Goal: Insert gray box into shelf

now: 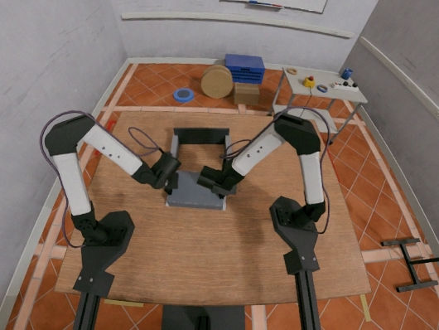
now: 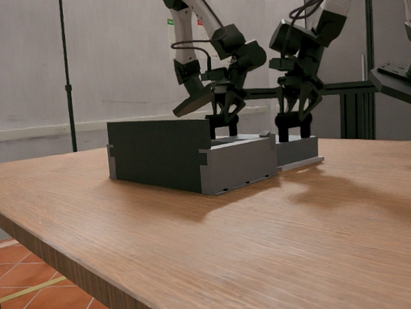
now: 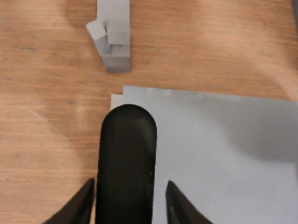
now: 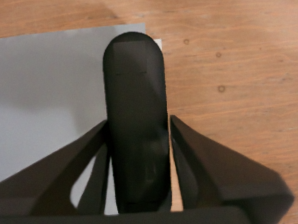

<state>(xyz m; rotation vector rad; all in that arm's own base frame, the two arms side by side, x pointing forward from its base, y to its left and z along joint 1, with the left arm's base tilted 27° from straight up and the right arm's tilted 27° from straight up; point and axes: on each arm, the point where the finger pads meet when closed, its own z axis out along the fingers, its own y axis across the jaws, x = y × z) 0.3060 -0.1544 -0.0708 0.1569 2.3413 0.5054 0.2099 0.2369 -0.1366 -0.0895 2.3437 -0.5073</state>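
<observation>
The gray box (image 1: 196, 200) (image 2: 300, 151) (image 3: 225, 135) (image 4: 50, 90) sits level on the table in front of the shelf (image 2: 155, 155) (image 1: 201, 136). In the left wrist view a gap shows between the box and the end of the shelf's left rail (image 3: 115, 10). My left gripper (image 3: 131, 186) (image 2: 293, 116) is open, partly closed, its fingers either side of the left black handle (image 3: 127, 150). A small gap shows beside that handle. My right gripper (image 4: 139, 125) (image 2: 222, 117) is open, its narrower fingers very close to the sides of the right black handle (image 4: 136, 75). Finger contact is not visible.
The shelf's back panel stands at its far side, with a side wall (image 2: 240, 167) reaching toward the box. The wooden table (image 1: 199, 257) carries the box and shelf. Both forearms lean in over the box from either side. A side table (image 1: 327, 89) stands beyond at the back right.
</observation>
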